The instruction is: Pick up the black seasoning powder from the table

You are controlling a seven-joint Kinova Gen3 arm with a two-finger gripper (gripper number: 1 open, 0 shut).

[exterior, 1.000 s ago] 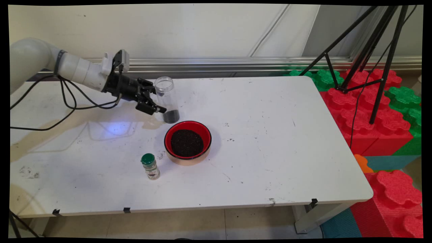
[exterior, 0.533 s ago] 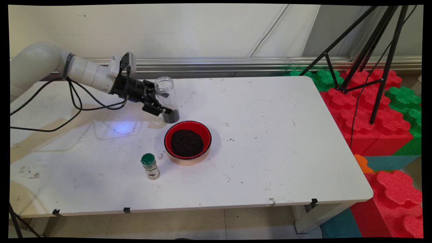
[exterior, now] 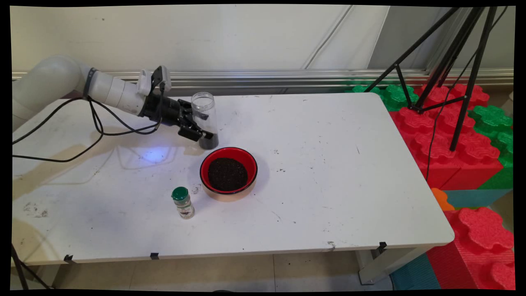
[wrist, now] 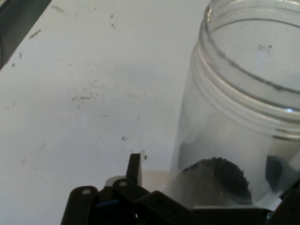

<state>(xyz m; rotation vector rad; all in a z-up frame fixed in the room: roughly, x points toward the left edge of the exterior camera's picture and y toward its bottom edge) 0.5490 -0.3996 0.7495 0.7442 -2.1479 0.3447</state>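
A clear, lidless jar (exterior: 204,112) stands upright at the back of the white table (exterior: 328,164), with a little dark granular stuff in its bottom (exterior: 208,142). My gripper (exterior: 205,132) reaches in low from the left and is open, one finger on each side of the jar's lower part. In the hand view the jar (wrist: 234,117) fills the right half. The left finger (wrist: 134,168) stands a little clear of its wall. The other finger shows only dimly through the plastic.
A red bowl (exterior: 230,194) filled with dark granules sits just in front of the jar. A small spice bottle with a green cap (exterior: 183,202) stands to the bowl's front left. Black tripod legs (exterior: 460,74) and red and green foam blocks (exterior: 452,139) lie beyond the table's right edge.
The gripper has moved right, from just left of the jar to straddling its lower part. The jar, bowl and spice bottle have not moved.
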